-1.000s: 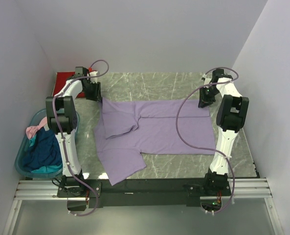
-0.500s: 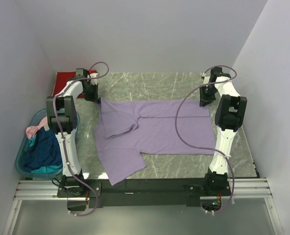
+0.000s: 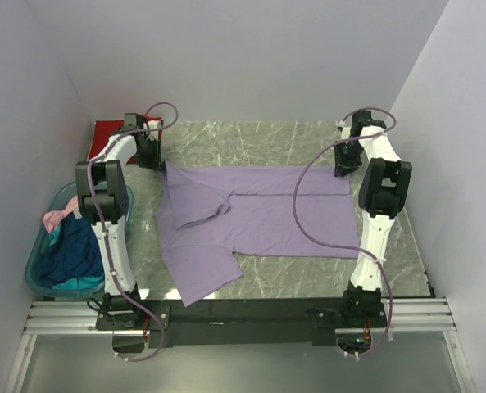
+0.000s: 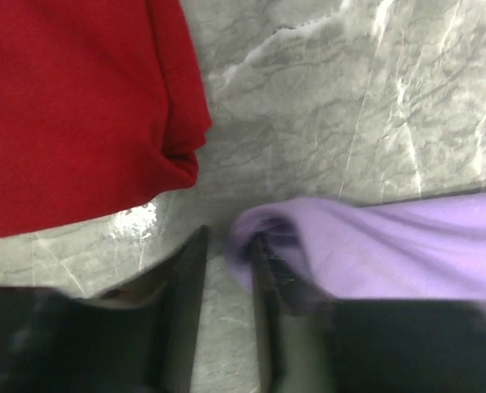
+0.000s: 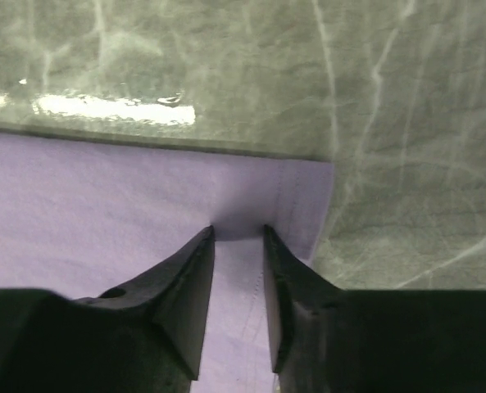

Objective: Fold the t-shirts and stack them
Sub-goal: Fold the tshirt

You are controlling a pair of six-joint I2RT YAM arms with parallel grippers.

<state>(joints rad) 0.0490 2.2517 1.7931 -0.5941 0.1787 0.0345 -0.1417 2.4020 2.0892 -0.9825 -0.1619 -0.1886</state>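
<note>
Left claw [image 4: 228, 242], right claw [image 5: 238, 234] pinch one purple t-shirt [image 3: 259, 221].

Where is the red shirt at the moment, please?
In the top view the red shirt lies at the far left corner of the table, just beyond the left pincer and the purple shirt.

Grey marbled table [image 3: 259, 135]. Across the middle, purple shirt [image 3: 275, 213] spread flat, one sleeve folded inward. At far left corner, red shirt [image 3: 103, 135], just apart.
</note>
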